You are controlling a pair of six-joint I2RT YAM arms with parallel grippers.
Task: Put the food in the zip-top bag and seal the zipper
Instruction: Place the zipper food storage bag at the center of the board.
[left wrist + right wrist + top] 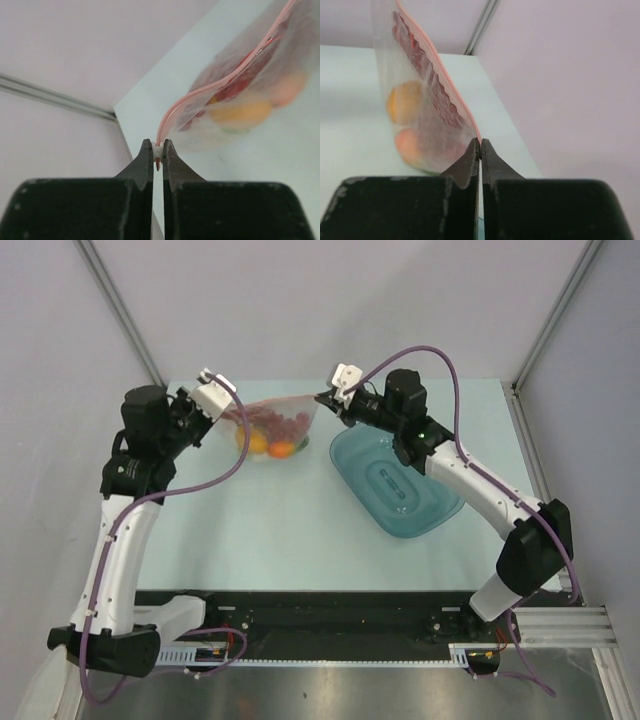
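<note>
The zip-top bag (275,430) hangs above the table at the back, stretched between my two grippers. Inside it I see toy food: orange and yellow round fruits (258,443). My left gripper (226,403) is shut on the white slider (158,150) at the left end of the pink zipper strip (200,90). My right gripper (325,397) is shut on the bag's right corner, where the zipper strip (455,97) ends. The fruits (405,102) show through the plastic in the right wrist view.
A translucent blue bowl (395,485) lies on the table right of centre, under my right arm. Grey walls with metal rails stand behind and at both sides. The table's back left corner (116,107) is close to the left gripper.
</note>
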